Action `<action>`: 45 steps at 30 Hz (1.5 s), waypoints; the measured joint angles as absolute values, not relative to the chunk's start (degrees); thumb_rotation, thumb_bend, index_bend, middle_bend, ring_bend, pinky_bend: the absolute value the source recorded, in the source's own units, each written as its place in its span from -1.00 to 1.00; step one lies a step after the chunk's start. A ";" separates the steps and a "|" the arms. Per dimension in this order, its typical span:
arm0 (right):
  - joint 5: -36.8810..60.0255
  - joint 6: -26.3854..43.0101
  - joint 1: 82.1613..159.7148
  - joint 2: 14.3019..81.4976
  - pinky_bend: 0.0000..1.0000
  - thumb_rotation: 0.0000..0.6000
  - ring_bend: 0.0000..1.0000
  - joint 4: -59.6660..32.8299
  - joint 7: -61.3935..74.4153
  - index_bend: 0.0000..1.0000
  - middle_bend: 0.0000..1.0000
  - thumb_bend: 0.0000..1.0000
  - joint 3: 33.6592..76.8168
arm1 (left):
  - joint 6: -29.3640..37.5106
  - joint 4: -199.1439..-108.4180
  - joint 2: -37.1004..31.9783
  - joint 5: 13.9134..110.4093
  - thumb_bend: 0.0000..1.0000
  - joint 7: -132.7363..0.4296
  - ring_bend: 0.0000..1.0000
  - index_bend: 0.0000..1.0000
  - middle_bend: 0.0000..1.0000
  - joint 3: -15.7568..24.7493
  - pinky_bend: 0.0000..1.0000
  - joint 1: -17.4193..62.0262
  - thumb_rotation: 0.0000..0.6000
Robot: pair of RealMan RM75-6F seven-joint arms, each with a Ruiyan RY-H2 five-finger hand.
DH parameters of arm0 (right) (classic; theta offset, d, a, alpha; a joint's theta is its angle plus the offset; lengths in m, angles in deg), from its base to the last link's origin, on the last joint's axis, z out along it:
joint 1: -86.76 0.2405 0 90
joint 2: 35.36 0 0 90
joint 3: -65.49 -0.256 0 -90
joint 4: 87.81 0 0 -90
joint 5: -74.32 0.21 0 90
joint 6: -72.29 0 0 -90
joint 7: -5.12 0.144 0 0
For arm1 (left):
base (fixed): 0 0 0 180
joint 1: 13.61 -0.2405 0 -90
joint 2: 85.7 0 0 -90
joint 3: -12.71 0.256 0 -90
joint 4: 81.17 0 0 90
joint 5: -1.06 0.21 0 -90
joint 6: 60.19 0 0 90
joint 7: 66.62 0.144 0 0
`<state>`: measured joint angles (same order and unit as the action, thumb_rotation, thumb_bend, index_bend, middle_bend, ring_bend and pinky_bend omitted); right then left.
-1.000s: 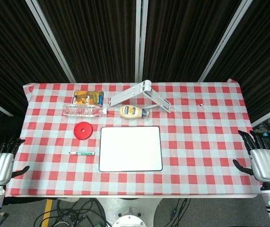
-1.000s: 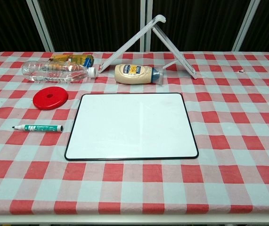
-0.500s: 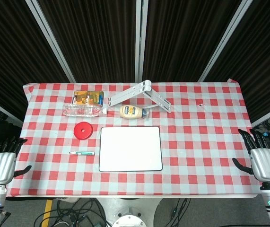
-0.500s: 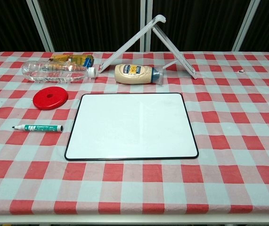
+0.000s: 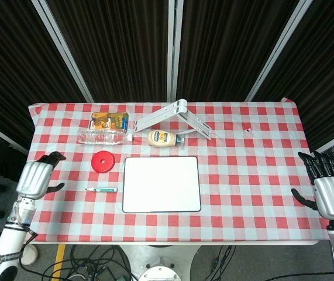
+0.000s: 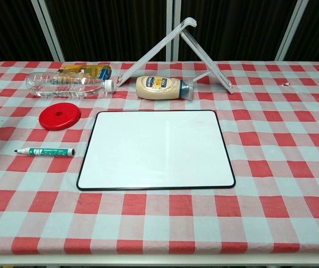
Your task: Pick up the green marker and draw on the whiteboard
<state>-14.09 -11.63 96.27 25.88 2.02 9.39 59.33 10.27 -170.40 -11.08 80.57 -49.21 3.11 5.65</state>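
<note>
The green marker (image 5: 102, 189) (image 6: 45, 151) lies flat on the checked cloth, just left of the blank whiteboard (image 5: 161, 184) (image 6: 155, 149). My left hand (image 5: 36, 177) hovers over the table's left edge, left of the marker and apart from it, fingers spread and holding nothing. Beyond the table's right edge my right hand (image 5: 331, 193) is open and empty. Neither hand shows in the chest view.
A red disc (image 5: 103, 161) (image 6: 60, 117) sits behind the marker. Along the back lie a clear water bottle (image 5: 101, 137) (image 6: 65, 86), a mayonnaise bottle (image 5: 164, 138) (image 6: 162, 87), a box of batteries (image 5: 110, 120) and a white folding stand (image 5: 174, 115) (image 6: 180, 30).
My left hand has moved inward to the right, from beside the table's front left corner to over its left edge. The right hand has barely shifted.
</note>
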 measured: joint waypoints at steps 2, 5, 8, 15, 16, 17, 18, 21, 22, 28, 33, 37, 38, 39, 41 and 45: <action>-13.93 -11.35 96.26 25.80 -1.00 1.00 -1.00 2.29 9.28 -1.00 -0.71 -0.70 59.48 | 7.14 -169.62 -9.26 79.38 -0.94 -46.42 0.25 -0.15 -0.06 2.75 0.77 8.17 1.00; -13.54 -10.90 96.27 25.77 -1.00 1.00 -1.00 2.52 9.25 -1.00 -0.70 -0.70 59.65 | 2.44 -168.57 -6.46 77.02 -0.91 -42.22 0.38 -0.11 -0.02 2.64 0.82 11.49 1.00; -13.07 -10.68 96.24 25.78 -1.00 1.00 -1.00 2.52 9.22 -1.00 -0.70 -0.70 59.68 | -0.13 -167.60 -3.86 74.28 -0.87 -37.22 0.43 -0.11 -0.03 2.71 0.85 13.82 1.00; -12.22 -9.93 96.24 25.87 -1.00 1.00 -1.00 2.21 9.44 -1.00 -0.68 -0.70 59.81 | -2.51 -166.44 2.63 65.54 -0.77 -25.07 0.42 -0.11 -0.02 3.27 0.87 17.92 1.00; -12.09 -9.85 96.24 25.90 -1.00 1.00 -1.00 2.14 9.52 -1.00 -0.68 -0.70 59.81 | -2.57 -166.49 3.01 64.79 -0.76 -24.25 0.42 -0.11 -0.02 3.37 0.87 18.14 1.00; -11.99 -9.79 96.24 25.96 -1.00 1.00 -1.00 2.05 9.66 -1.00 -0.68 -0.70 59.82 | -2.63 -166.68 3.62 63.39 -0.75 -22.63 0.42 -0.11 -0.02 3.60 0.88 18.53 1.00; -11.95 -9.77 96.23 26.01 -1.00 1.00 -1.00 1.97 9.78 -1.00 -0.68 -0.70 59.83 | -2.64 -166.91 3.98 62.42 -0.75 -21.39 0.42 -0.11 -0.02 3.79 0.88 18.80 1.00; -11.80 -9.76 96.07 26.14 -1.00 1.00 -1.00 1.61 10.21 -1.00 -0.68 -0.70 59.96 | -2.19 -168.07 5.10 59.19 -0.74 -17.27 0.42 -0.11 -0.02 4.48 0.88 19.63 1.00; -11.72 -9.76 96.00 26.18 -1.00 1.00 -1.00 1.49 10.33 -1.00 -0.68 -0.70 60.00 | -1.92 -168.47 5.42 58.17 -0.74 -16.16 0.42 -0.11 -0.02 4.67 0.88 19.86 1.00; -11.49 -9.75 95.73 26.40 -1.00 1.00 -1.00 0.89 11.19 -1.00 -0.68 -0.70 60.20 | 0.17 -170.41 7.33 52.32 -0.60 -10.25 0.44 -0.11 -0.02 5.55 0.89 21.69 1.00; -11.52 -9.77 95.59 26.60 -1.00 1.00 -1.00 0.33 11.89 -1.00 -0.68 -0.70 60.35 | 0.66 -171.31 8.03 47.73 -0.55 -7.01 0.44 -0.11 -0.02 6.07 0.89 23.54 1.00; -11.31 -9.69 95.46 26.72 -1.00 1.00 -1.00 -0.07 12.34 -1.00 -0.67 -0.70 60.41 | 0.90 -171.93 8.11 44.90 -0.48 -6.18 0.44 -0.11 -0.02 6.45 0.89 24.78 1.00; -11.30 -9.69 95.44 26.79 -1.00 1.00 -1.00 -0.22 12.53 -1.00 -0.67 -0.70 60.42 | 0.96 -172.30 8.01 44.32 -0.47 -6.01 0.44 -0.11 -0.02 6.69 0.89 25.16 1.00; -11.31 -9.69 95.42 26.87 -1.00 1.00 -1.00 -0.37 12.67 -1.00 -0.67 -0.70 60.44 | 1.04 -172.53 7.94 43.99 -0.47 -5.88 0.44 -0.11 -0.02 6.90 0.89 25.44 1.00; -11.33 -9.56 95.43 27.03 -1.00 1.00 -1.00 -0.74 13.03 -1.00 -0.67 -0.70 60.50 | 1.33 -172.74 7.90 43.44 -0.47 -5.68 0.44 -0.11 -0.02 7.31 0.89 25.94 1.00; -11.23 -9.29 95.48 27.22 -1.00 1.00 -1.00 -1.23 13.57 -1.00 -0.67 -0.70 60.54 | 1.67 -172.92 7.86 42.31 -0.43 -5.45 0.44 -0.11 -0.02 7.70 0.89 26.79 1.00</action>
